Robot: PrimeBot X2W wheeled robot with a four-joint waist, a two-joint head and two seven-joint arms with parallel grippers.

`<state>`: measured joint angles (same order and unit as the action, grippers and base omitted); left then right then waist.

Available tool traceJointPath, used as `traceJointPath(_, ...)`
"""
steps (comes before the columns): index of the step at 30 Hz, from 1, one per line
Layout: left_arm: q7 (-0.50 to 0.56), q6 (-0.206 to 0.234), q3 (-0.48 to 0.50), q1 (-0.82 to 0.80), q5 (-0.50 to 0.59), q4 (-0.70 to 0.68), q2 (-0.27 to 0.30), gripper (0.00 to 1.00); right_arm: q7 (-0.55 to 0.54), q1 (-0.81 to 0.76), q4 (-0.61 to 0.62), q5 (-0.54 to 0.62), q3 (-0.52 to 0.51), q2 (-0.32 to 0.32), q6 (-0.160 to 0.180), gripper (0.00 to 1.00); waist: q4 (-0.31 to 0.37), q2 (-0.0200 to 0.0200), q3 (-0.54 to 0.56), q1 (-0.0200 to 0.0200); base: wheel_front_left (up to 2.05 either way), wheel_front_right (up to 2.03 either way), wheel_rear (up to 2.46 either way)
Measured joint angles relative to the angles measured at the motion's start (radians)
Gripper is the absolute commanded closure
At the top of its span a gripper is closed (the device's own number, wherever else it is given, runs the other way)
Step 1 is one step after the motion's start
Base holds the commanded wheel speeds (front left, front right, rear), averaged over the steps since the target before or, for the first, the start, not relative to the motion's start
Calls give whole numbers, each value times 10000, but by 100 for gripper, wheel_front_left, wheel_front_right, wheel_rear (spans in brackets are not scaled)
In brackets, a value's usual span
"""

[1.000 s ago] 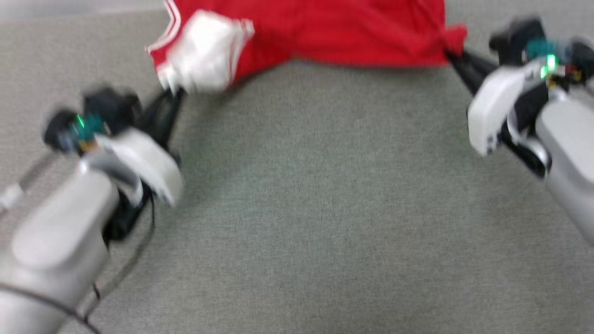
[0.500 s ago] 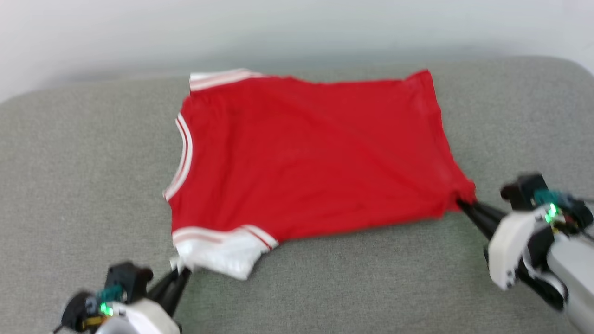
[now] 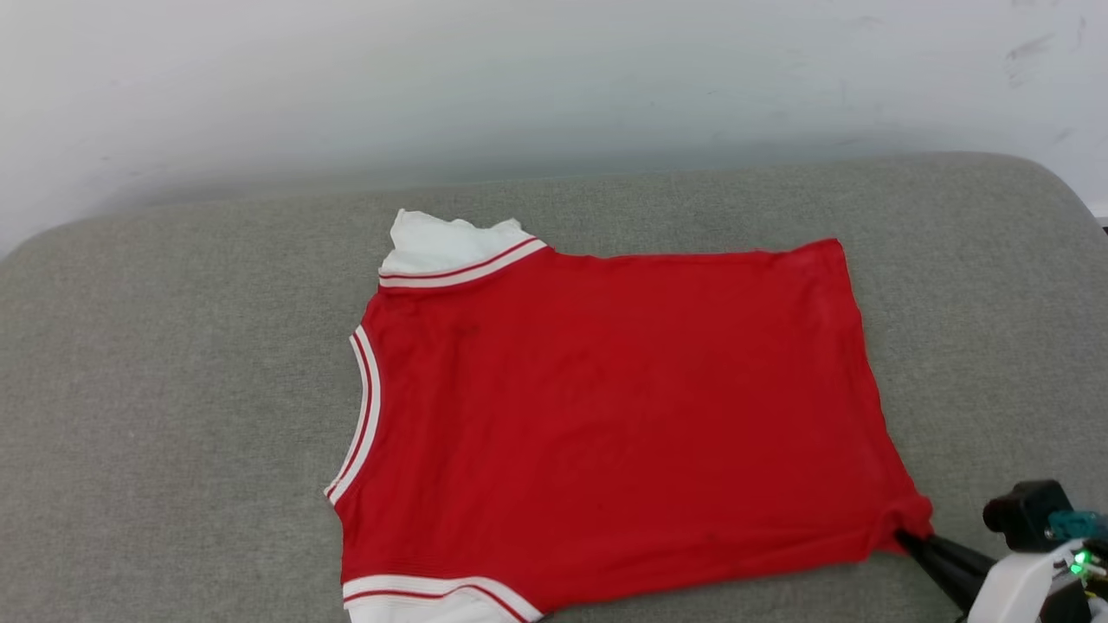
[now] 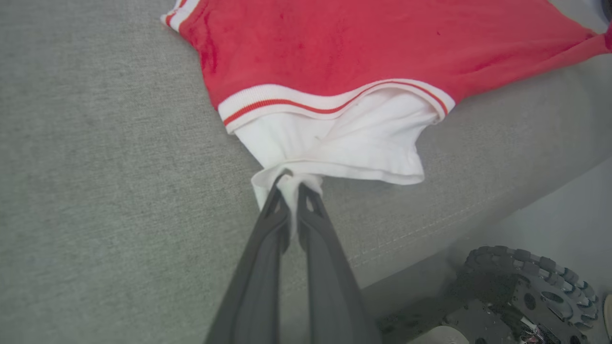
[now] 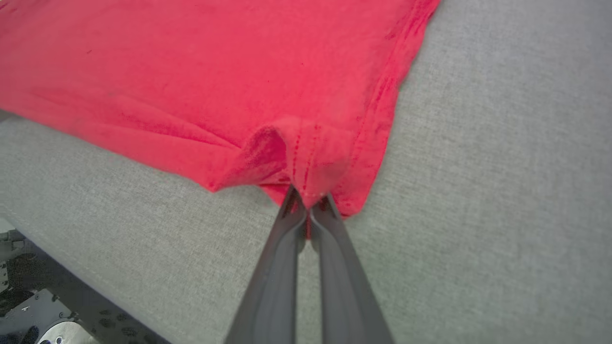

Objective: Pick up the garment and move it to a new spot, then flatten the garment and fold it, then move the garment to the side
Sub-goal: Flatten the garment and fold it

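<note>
Shift: the head camera has tilted up since a second ago, so the whole picture slid. The garment, stretched between the grippers then, still lies spread out.
Left gripper: jaws pinched almost together on the hem of the near white sleeve, with cloth gathered between the tips, close to the front edge of the grey cushion.
Garment place: flat on the cushion's middle, collar toward the cushion's left end, bottom hem toward its right end.
Right gripper: jaws fully closed on the near corner of the red hem, which puckers into a small fold near the cushion's front right.
Hidden: the bottom edge of the head view cuts off the near sleeve, the far sleeve is partly tucked behind the red body, and the underside cannot be made out.
Look: plain red side up with faint creases; red-and-white striped trim at the collar and both armholes; white sleeves.
Past the cushion's front edge: a dark ridged wheel.
</note>
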<state>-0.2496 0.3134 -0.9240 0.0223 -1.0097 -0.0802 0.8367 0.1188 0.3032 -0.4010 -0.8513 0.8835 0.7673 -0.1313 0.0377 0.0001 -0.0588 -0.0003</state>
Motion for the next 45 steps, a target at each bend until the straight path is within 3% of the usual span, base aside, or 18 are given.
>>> traceJointPath(7,13,136,-77,83,192,-384,67,100,-819,-945,1005,403,-1233,104,2,100,-88,0,-152,1,0,0,0)
traceJointPath(13,278,29,127,-1058,748,-466,276,100,-1505,-1047,1804,911,-2429,-19,0,100,-127,0,-391,2,0,0,0)
traceJointPath(19,819,-454,362,-2622,1214,-324,414,100,-2140,-990,2491,1335,-3498,-238,2,100,-118,0,-819,3,0,0,0)
traceJointPath(27,1336,-1256,541,-4602,1664,763,-12,100,-2828,-421,2899,1655,-4385,-713,2,100,-6,0,-1726,4,0,0,0)
traceJointPath(38,1588,-2284,336,-6026,1908,3150,-817,100,-3588,543,2167,1904,-4132,-1220,2,100,190,0,-3005,5,0,0,0)
traceJointPath(45,1546,-2692,205,-6239,1778,4153,-1312,100,-3574,1015,1398,1875,-3770,-1446,0,100,209,0,-3101,4,0,0,0)
